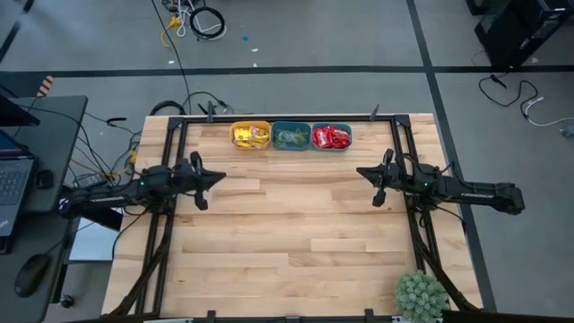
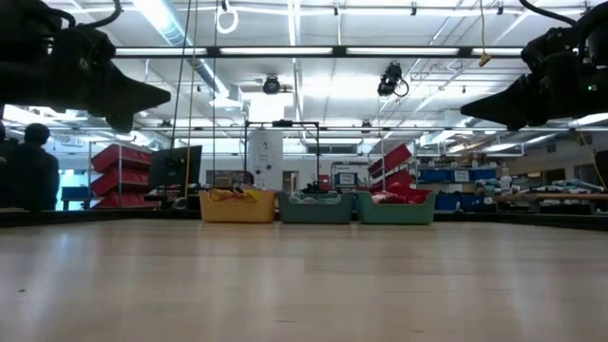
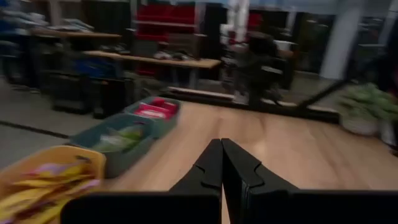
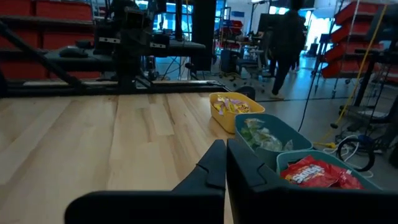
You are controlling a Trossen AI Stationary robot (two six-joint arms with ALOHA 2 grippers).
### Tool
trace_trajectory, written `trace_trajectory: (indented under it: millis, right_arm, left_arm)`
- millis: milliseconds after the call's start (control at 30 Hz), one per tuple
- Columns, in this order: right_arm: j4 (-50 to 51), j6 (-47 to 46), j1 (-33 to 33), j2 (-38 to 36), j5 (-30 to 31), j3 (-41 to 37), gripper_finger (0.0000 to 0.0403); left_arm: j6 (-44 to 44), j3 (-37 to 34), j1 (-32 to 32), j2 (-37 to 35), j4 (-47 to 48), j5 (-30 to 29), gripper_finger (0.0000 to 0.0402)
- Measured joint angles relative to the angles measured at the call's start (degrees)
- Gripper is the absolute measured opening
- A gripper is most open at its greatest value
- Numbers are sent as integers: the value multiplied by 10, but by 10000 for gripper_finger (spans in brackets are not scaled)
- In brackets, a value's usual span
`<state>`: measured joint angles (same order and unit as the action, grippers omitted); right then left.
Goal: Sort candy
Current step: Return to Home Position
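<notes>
Sitting at the far edge of the table (image 1: 296,233), the yellow bin (image 2: 237,209) holds yellow candy (image 1: 251,136), the middle bin (image 2: 315,210) green candy (image 1: 291,138), the right bin (image 2: 396,210) red candy (image 1: 333,137). The left gripper (image 1: 219,178) and right gripper (image 1: 361,170) hang above it, fingers pressed together, empty.

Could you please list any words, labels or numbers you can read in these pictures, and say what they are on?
No text can be read in any view.
The red candy packets carry white lettering, but it is too blurred to read.
</notes>
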<state>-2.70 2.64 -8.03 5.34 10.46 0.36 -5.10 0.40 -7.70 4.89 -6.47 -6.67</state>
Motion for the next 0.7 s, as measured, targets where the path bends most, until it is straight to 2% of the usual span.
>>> trace_trajectory:
  millis: [200,700]
  right_arm:
    - [0,25,0,0,1,0,1]
    - [-2,6,0,0,4,0,1]
  left_arm:
    - [2,0,0,0,7,65,3]
    - [4,0,0,0,47,65,4]
